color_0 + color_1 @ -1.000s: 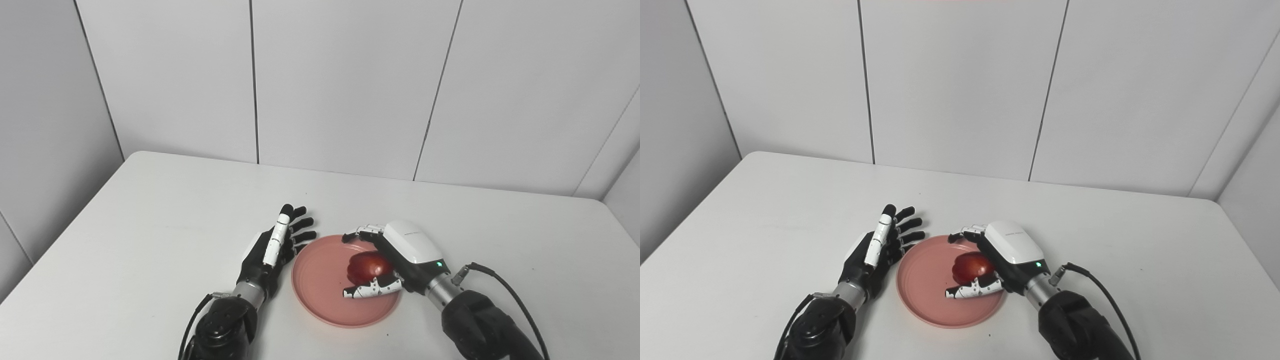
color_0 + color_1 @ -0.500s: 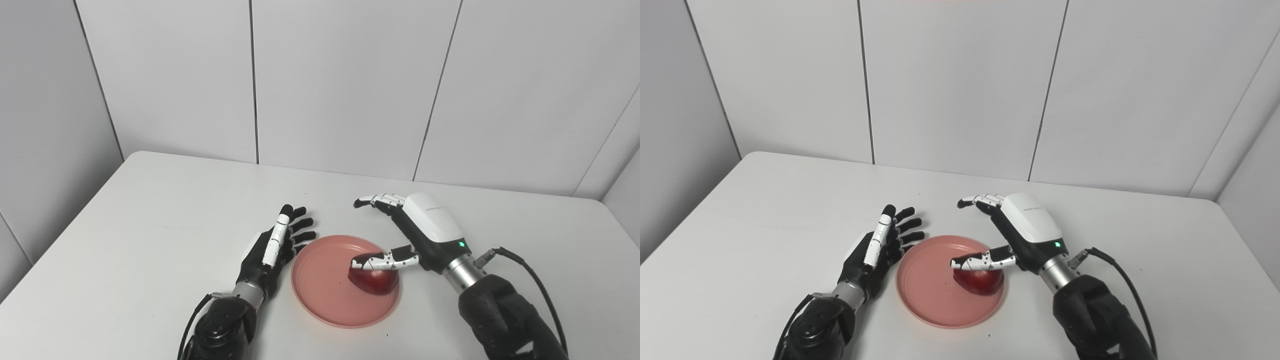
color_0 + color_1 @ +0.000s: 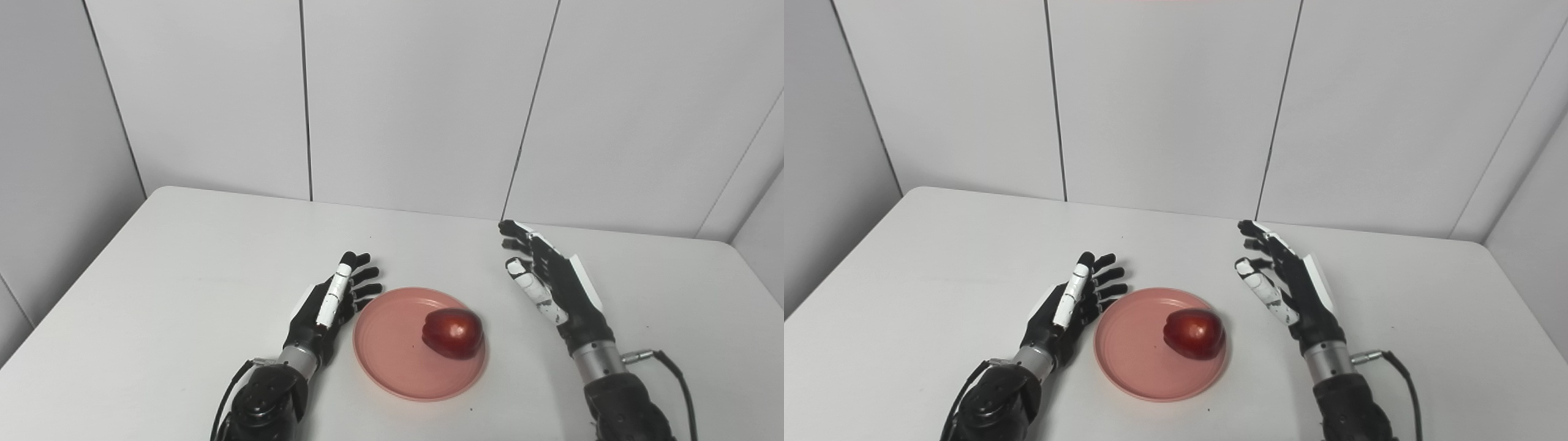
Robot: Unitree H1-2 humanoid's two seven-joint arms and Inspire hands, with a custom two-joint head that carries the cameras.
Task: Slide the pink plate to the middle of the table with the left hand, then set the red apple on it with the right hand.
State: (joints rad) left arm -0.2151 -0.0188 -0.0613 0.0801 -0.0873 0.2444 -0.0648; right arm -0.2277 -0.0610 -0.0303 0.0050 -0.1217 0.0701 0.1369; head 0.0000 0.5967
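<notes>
The pink plate (image 3: 398,361) lies near the middle of the white table, toward the front. The red apple (image 3: 453,332) rests on the plate's right part, free of both hands. My left hand (image 3: 334,300) is open, fingers spread, resting on the table just left of the plate's rim. My right hand (image 3: 551,285) is open and empty, raised above the table to the right of the plate, palm turned toward the apple. The plate (image 3: 1139,358), apple (image 3: 1194,333) and right hand (image 3: 1289,285) also show in the right eye view.
The white table (image 3: 184,257) runs back to grey wall panels; its right edge is near the wall corner. A cable (image 3: 667,361) trails from my right wrist.
My right hand let go of the apple on the plate, opened, and drew back up and to the right. The left hand stayed put. The camera shifted slightly.
</notes>
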